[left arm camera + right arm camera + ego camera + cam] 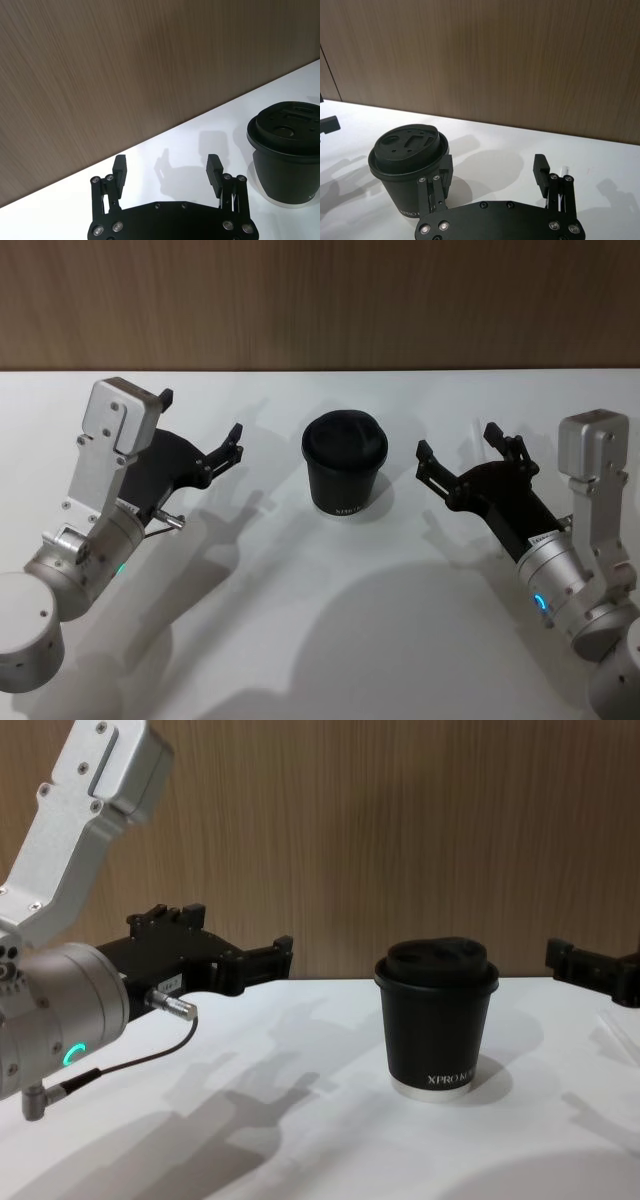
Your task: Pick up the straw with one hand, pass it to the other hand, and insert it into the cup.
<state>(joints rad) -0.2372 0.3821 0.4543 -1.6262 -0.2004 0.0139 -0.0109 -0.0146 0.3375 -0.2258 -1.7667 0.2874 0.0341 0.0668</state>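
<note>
We see the left gripper (203, 415) to the left of the cup, fingers spread wide with nothing between them. The right gripper (458, 442), to the cup's right, is likewise spread and empty. The cup (345, 465) stands upright on the white table (300, 640), lid on. The straw (564, 171) is mostly hidden: we make out a thin white sliver beyond the right gripper's finger, on the side away from the cup.
</note>
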